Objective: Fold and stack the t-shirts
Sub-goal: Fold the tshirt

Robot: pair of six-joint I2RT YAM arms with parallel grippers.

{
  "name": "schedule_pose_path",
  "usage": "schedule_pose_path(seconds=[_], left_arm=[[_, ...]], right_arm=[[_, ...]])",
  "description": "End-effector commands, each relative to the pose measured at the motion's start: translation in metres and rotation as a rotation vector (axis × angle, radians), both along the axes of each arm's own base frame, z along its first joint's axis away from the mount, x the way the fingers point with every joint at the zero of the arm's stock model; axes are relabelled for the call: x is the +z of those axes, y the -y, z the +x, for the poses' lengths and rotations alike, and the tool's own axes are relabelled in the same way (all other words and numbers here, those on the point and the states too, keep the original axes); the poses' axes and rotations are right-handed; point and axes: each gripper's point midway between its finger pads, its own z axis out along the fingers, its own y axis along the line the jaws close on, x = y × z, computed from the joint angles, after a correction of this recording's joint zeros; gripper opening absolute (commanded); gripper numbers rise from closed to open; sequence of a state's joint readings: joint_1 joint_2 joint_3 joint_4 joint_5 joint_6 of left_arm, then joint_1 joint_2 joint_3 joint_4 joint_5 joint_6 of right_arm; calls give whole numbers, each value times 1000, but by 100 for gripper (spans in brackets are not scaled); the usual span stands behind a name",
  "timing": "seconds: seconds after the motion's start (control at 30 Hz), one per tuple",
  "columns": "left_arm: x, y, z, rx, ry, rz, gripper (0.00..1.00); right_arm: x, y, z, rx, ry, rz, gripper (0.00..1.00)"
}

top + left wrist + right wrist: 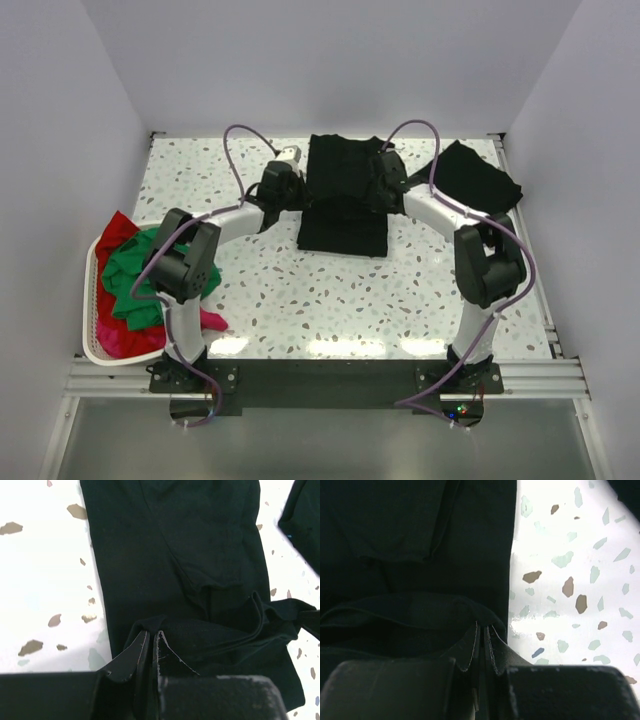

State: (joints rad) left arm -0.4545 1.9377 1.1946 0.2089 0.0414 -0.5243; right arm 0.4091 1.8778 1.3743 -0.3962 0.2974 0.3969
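Where the black t-shirt [345, 225] lies: flat on the speckled table [300, 290], well right of the white basket [90, 300] and farther back, its cloth doubled in layers.
Left gripper [152, 636]: at the shirt edge nearer the basket, fingers [134, 655] pinched together on a raised fold of black cloth.
Right gripper [482, 627]: at the shirt edge farther from the basket, fingers [466, 650] clamped on a ridge of the same shirt.
Second black t-shirt [478, 178]: crumpled, farthest from the basket, apart from the gripped one.
Basket: heaped with a green t-shirt [130, 275] and a red t-shirt [115, 230]; a magenta t-shirt [212, 320] spills over its right rim onto the table.
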Motion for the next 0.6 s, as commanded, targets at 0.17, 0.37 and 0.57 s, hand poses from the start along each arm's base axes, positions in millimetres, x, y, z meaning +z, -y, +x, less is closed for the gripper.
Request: schedule_pose_path(seconds=[0.17,0.37,0.57], left_arm=[[20,-5,42,14,74,8,0],[36,-8,61,30,110,17,82],[63,-28,48,63,181,74,96]], right_arm=[[22,5,42,-25,76,9,0],[36,8,65,-37,90,-5,54],[64,9,54,-15,132,27,80]])
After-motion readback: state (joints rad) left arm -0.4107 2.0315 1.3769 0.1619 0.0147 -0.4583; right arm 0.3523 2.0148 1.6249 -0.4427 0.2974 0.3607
